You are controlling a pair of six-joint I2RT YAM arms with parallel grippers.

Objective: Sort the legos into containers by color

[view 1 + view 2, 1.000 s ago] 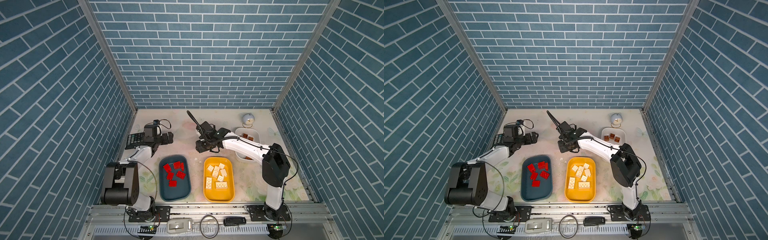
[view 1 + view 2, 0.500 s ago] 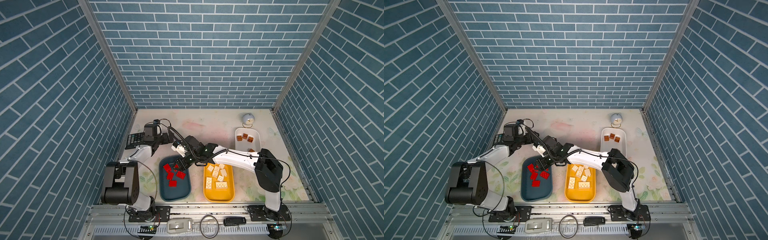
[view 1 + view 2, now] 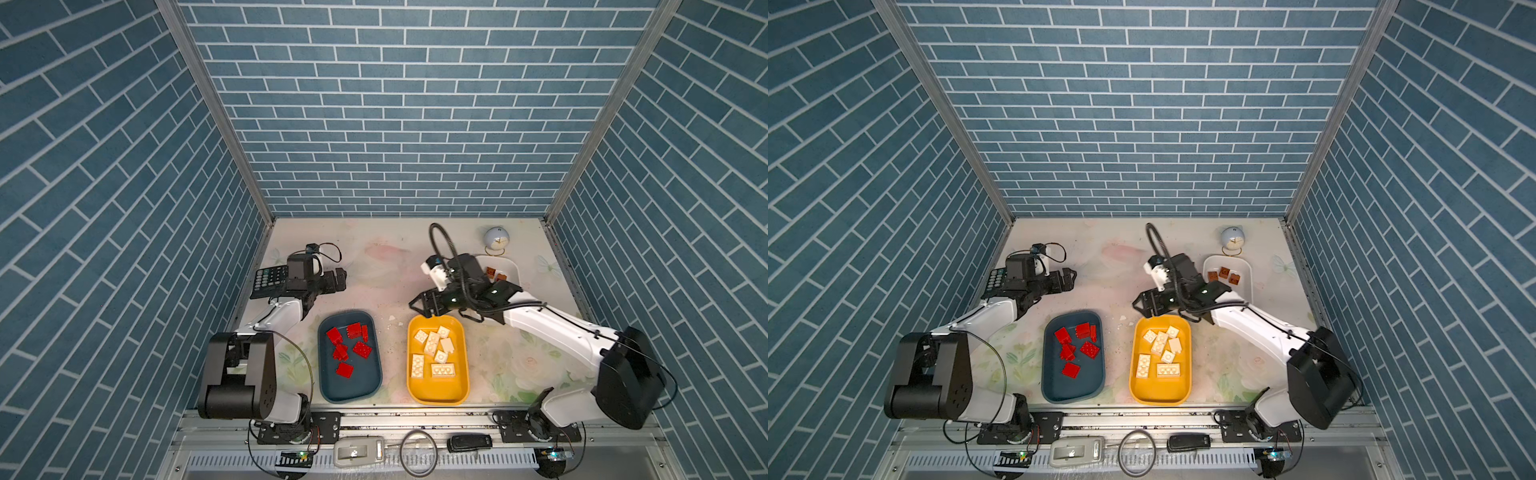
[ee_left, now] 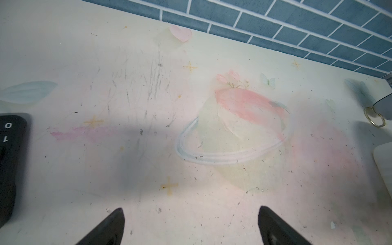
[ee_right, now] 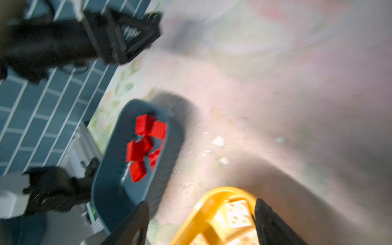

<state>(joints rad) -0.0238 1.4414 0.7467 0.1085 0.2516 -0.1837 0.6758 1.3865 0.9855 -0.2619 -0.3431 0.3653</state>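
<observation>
Only top views show brown legos [image 3: 1224,273]; R gripper [image 3: 416,306], spread & empty, hangs at rim of yellow tray [image 3: 436,401]; L gripper [image 4: 191,209] spread.

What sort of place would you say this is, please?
Likely a robot lab test cell: two arms bolted to a metal rail, brick-print panels enclosing a small table, and colour-sorted legos in trays.

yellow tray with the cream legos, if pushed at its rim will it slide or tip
Probably slides, not tips: the yellow tray is shallow, wide and flat on the smooth table. Likely light: thin-looking plastic holding only a few small cream legos. Those lie loose, so a sharp shove may scatter them inside.
</observation>
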